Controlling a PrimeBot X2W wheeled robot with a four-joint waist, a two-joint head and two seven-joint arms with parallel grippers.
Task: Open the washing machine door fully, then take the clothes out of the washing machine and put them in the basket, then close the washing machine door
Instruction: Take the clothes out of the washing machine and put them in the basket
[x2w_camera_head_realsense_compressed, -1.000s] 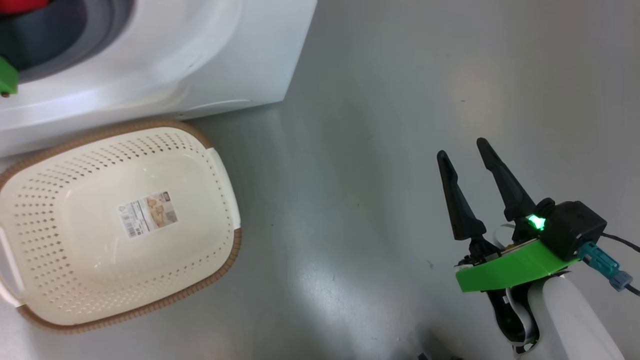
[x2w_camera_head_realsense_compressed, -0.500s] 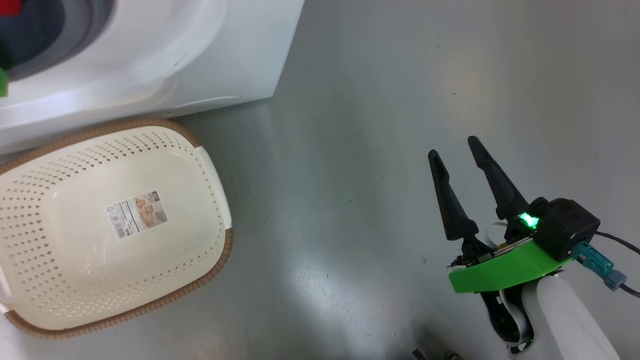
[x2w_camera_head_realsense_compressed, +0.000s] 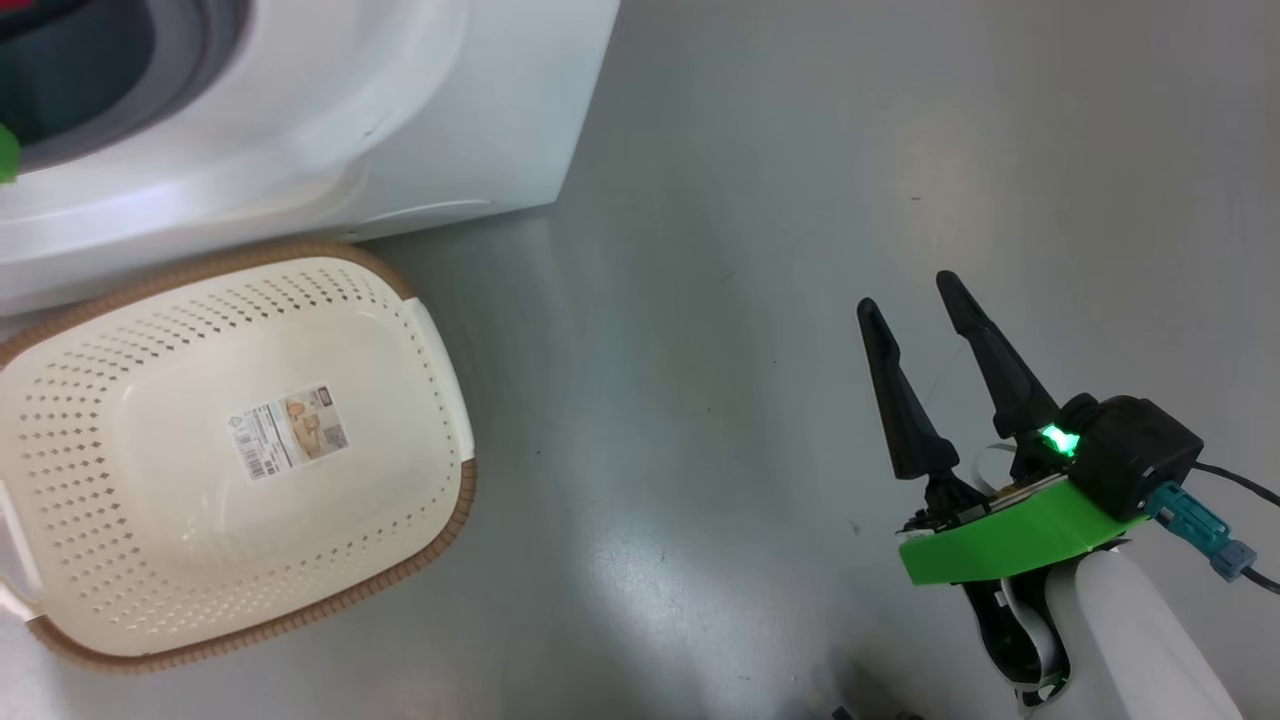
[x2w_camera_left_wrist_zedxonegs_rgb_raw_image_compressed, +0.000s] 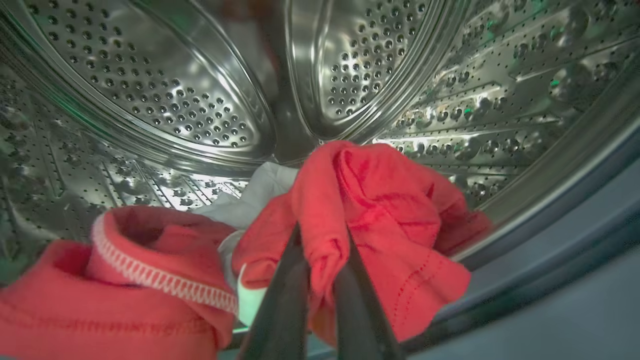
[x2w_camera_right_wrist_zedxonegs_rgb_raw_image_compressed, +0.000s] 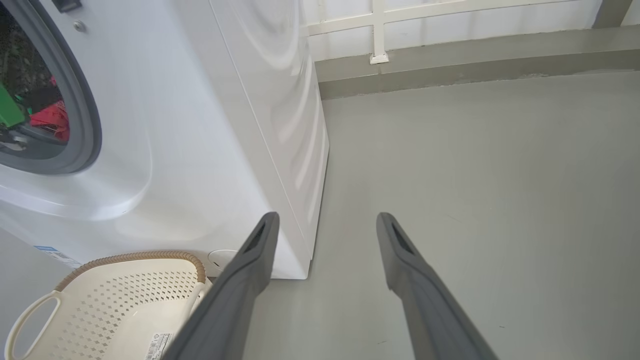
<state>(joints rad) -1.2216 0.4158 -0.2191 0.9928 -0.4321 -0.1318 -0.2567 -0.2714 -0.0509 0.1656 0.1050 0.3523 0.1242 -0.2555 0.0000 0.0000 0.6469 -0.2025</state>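
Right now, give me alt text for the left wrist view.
The left gripper is shut on a fold of the red clothes inside the washing machine drum. Another red garment with white stitching lies lower left.

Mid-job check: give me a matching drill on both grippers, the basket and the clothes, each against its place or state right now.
Things:
1. left gripper
2. right gripper
3. basket
4. clothes

Places or states:
A. on the floor in front of the washing machine
B. fingers open, above bare floor
C. lying in the steel drum
D. fingers shut on a red fold

Pairs: 1-D, 2-B, 3-A, 4-C
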